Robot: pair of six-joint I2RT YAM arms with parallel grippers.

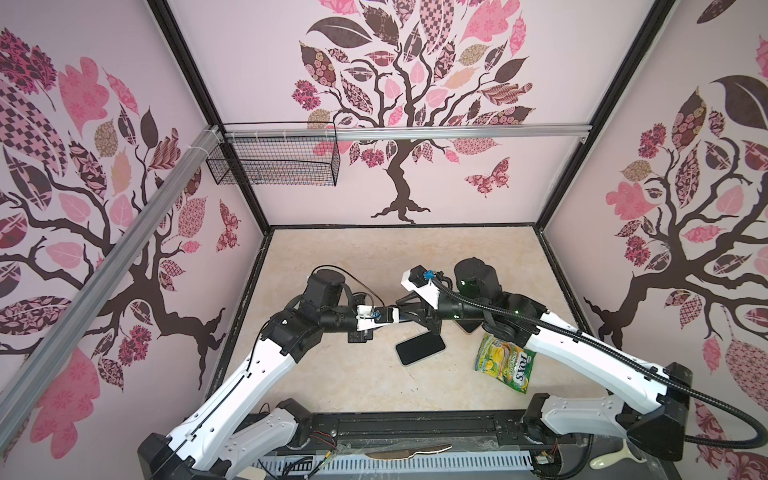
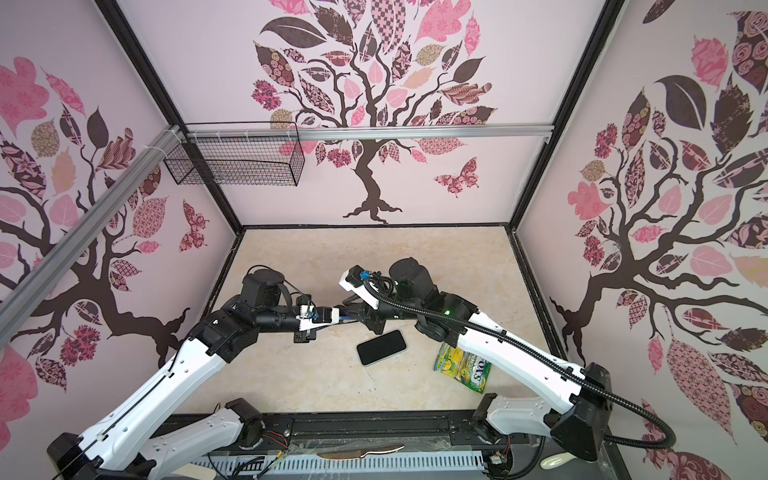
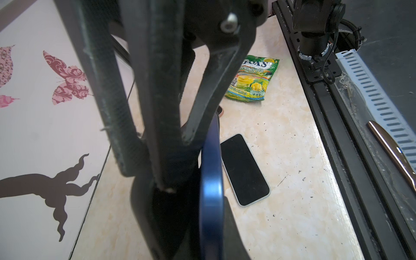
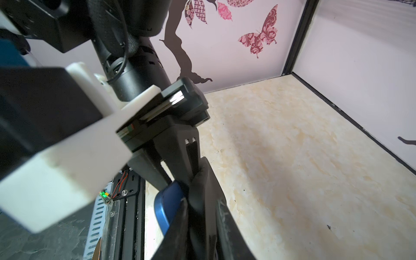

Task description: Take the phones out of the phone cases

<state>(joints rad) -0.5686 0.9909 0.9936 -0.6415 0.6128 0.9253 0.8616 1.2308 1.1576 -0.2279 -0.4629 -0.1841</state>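
Both grippers meet in mid-air over the middle of the table. A blue phone (image 3: 211, 191) is held on edge, with my left gripper (image 3: 184, 202) shut on it; its rounded corner (image 4: 167, 207) shows in the right wrist view. Right beside it is the black phone case (image 4: 203, 191), bowed away from the phone, and my right gripper (image 4: 201, 209) is closing on the case's wall. In both top views the left gripper (image 1: 390, 319) and right gripper (image 2: 358, 312) overlap, and only a sliver of the blue phone (image 2: 345, 318) shows.
Another phone (image 1: 419, 349) in a pale case lies screen-up on the table just below the grippers. A green candy bag (image 1: 505, 365) lies to its right, under the right arm. A wire basket (image 1: 276, 160) hangs on the back wall. A knife (image 1: 409, 449) rests on the front rail.
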